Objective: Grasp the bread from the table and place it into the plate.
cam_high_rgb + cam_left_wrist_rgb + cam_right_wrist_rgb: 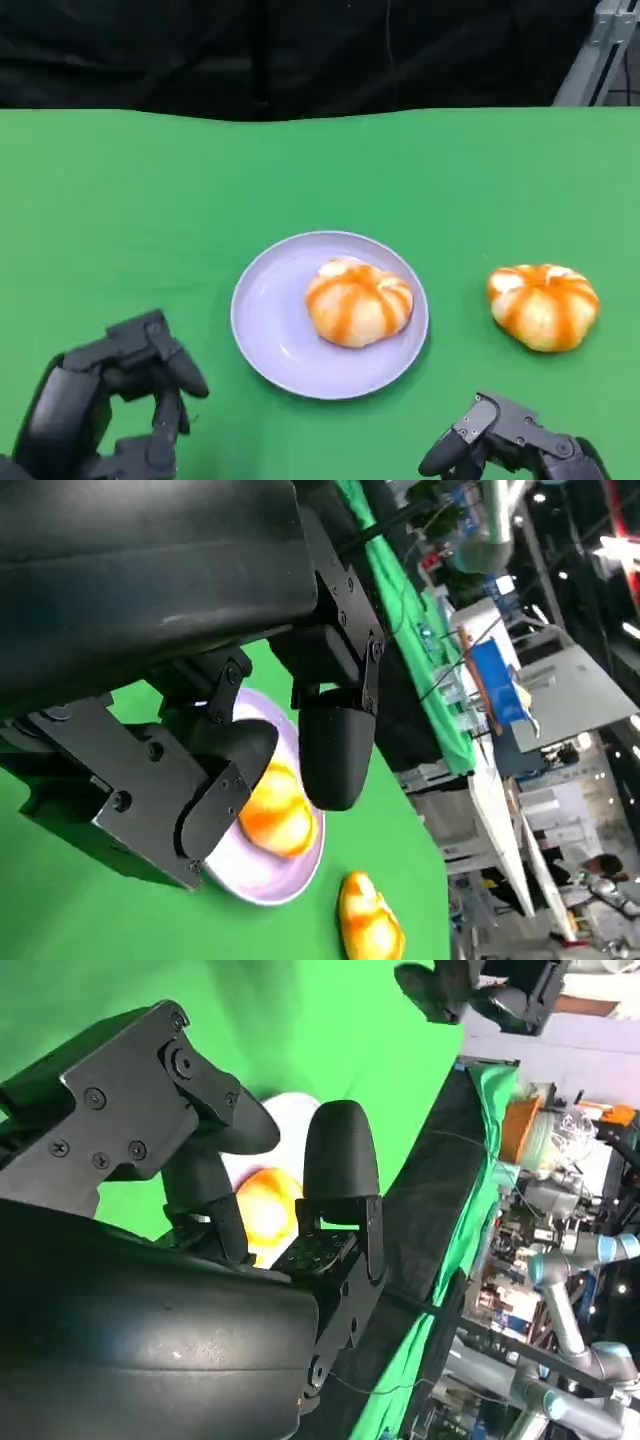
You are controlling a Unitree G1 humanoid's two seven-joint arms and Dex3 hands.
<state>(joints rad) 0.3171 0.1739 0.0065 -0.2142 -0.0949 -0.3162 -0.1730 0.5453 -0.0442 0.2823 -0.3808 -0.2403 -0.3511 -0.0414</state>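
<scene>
Second bread roll [543, 306] sits right of centre on green worktop [120, 220], beside plate [268, 330] w/ one roll [358, 301]; both hands [110, 405] [510, 440] empty, fingers apart; bread prob. soft, light—cup sides gently.

The head view looks steeply down from above the near edge of the green table [120, 200], facing its far edge and taking in part of the width. Each wrist view sits close behind its own hand, tilted sideways, looking past black fingers across the table. All three views share the lavender plate [270, 320] with its bun at mid-table.
</scene>
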